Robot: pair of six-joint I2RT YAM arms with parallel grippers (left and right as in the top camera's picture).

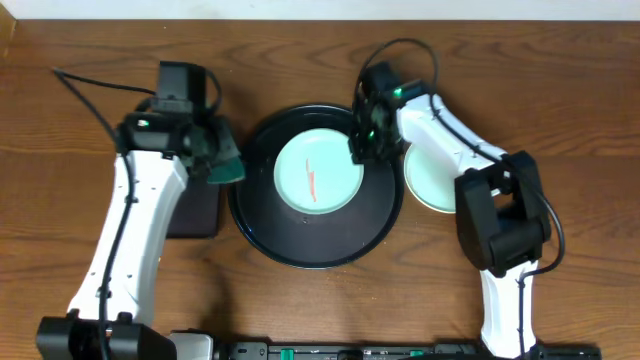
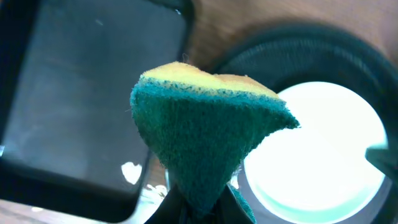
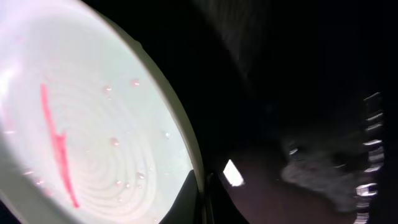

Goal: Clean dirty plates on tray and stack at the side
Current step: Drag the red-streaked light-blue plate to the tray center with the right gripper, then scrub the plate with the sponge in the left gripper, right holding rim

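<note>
No legible text, labels, brands or numbers in any view. Only mark is the red smear (image 1: 313, 182) on the light blue plate (image 1: 328, 163). It's a streak, not a character.

Table (image 1: 60, 200): tray (image 1: 300, 248), sm tray (image 1: 200, 215), plate (image 1: 430, 190).
</note>
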